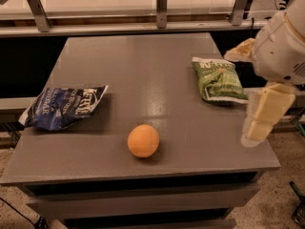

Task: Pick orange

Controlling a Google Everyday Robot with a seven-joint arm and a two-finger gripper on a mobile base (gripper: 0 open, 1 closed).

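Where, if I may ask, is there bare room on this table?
Bare: the grey tabletop at its back and middle, between the dark-blue chip bag and green chip bag; also the front corners beside the round orange fruit. Crowded: the right edge, where the pale gripper hovers.

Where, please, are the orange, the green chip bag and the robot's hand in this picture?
orange (pixel 143 140): camera view, middle of the fruit.
green chip bag (pixel 218 79): camera view, middle of its printed face.
hand (pixel 256 127): camera view, its pale lower end, at the right edge of the table (pixel 143 70).
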